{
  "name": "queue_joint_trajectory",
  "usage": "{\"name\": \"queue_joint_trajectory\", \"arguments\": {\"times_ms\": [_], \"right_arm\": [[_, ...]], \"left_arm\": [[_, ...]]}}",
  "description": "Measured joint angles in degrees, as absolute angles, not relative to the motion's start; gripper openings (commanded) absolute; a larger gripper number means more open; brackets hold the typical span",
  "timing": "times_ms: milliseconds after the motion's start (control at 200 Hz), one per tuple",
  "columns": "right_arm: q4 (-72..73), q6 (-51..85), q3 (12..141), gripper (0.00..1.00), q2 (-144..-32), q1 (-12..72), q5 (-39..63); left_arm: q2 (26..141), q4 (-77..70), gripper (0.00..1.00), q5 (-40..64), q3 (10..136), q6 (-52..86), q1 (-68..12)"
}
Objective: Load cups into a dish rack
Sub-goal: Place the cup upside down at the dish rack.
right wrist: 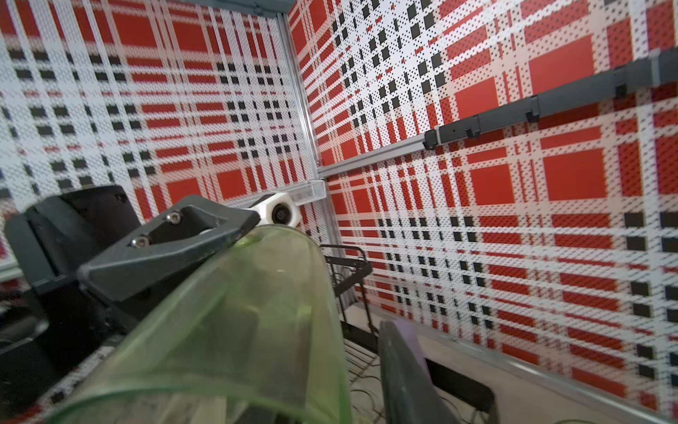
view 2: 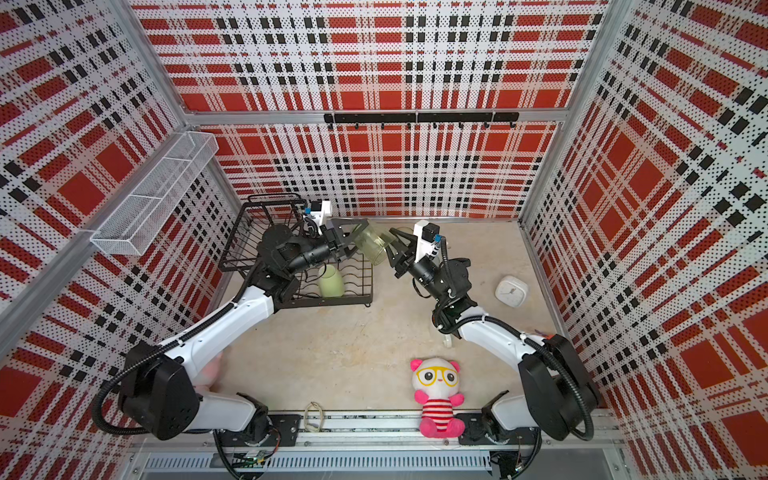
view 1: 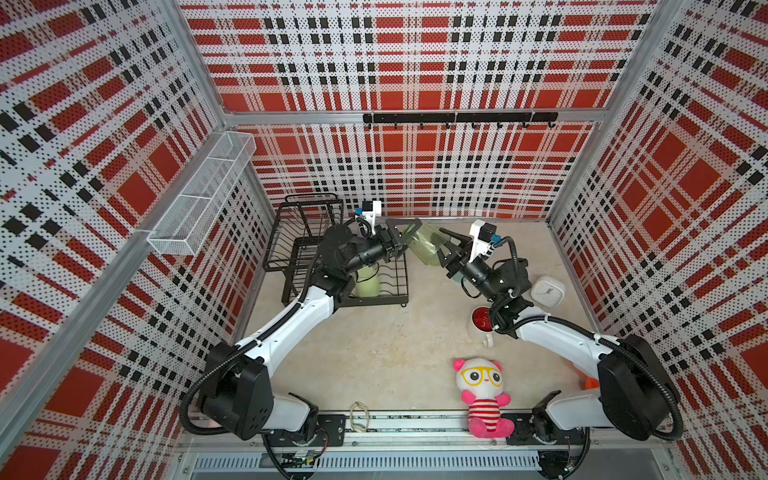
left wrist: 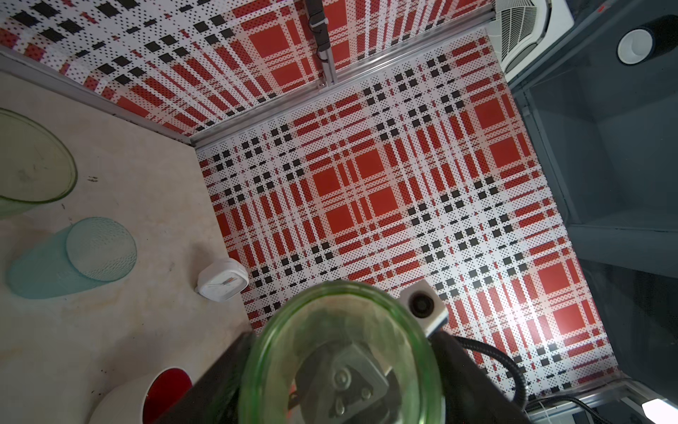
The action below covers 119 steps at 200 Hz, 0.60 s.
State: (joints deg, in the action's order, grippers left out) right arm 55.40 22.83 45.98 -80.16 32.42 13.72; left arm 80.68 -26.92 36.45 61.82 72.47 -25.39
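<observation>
**Green tumbler in the air between the two grippers**

The fingers (right wrist: 146, 264) of the left gripper (view 1: 405, 237) are closed on the translucent green tumbler (view 1: 428, 249), at its end nearer to the rack; in the right wrist view one of them lies flat on its wall. The right gripper (view 1: 443, 246) is around the other end of this tumbler, but its jaws are parted; one finger (right wrist: 400, 367) stands clear of the wall, with a gap between them. The tumbler lies tilted in the air, above the table (view 1: 374, 353) and just beside the black wire dish rack (view 1: 374, 301). A pale green mug (view 1: 368, 284) stands on the lower tray of the rack, partly hidden by the left arm; a white mug with red inside (view 1: 481, 320) is on the table under the right arm; a teal tumbler (left wrist: 73, 257) stands upright on the table, near the white square clock (left wrist: 222, 281).
</observation>
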Motion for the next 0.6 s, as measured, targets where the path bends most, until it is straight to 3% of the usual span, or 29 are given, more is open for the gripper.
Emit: {"name": "queue_joint_trajectory", "arguments": {"times_ms": [125, 381, 596], "right_arm": [[54.22, 22.92, 45.95, 0.79, -80.36, 32.45, 13.91], [53.06, 21.91, 39.92, 0.95, -77.36, 32.38, 11.55], [51.72, 21.98, 33.65, 1.0, -69.82, 32.34, 9.13]], "left_arm": [[80.64, -23.66, 0.59, 33.74, 62.06, 69.84, -25.12], [80.66, -9.3, 0.59, 21.87, 70.7, 55.68, -25.08], [82.81, -2.17, 0.58, 8.23, 77.38, 42.26, -26.5]]}}
